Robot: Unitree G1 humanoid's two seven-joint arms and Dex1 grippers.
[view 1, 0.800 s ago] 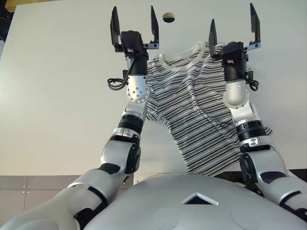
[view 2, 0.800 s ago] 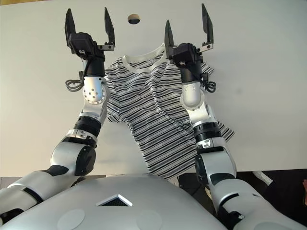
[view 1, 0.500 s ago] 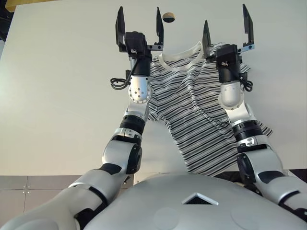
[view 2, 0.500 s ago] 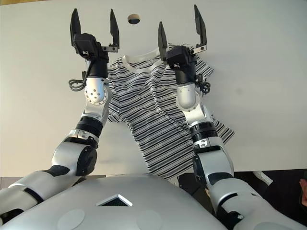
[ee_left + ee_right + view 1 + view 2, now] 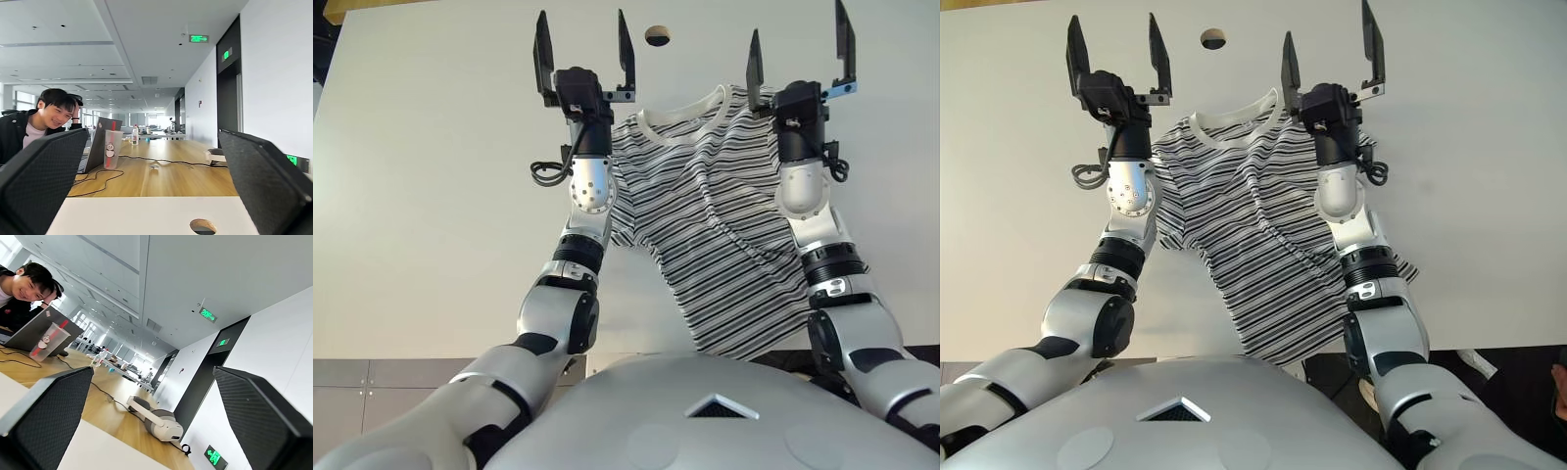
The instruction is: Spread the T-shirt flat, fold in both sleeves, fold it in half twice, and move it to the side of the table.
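Both arms swing back outward from 0.5 s ago; nothing is grasped.
On the white table (image 5: 431, 196) the striped T-shirt (image 5: 705, 215) lies rumpled, hem over the near edge. The left gripper (image 5: 581, 27) and right gripper (image 5: 798, 24) are raised near its collar, fingers wide apart, empty; spreading appears not yet started.

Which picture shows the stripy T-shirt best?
The right eye view: the T-shirt lies mid-picture, collar to hem. The left eye view shows it too, the right arm hiding more. The wrist views look out across the room.
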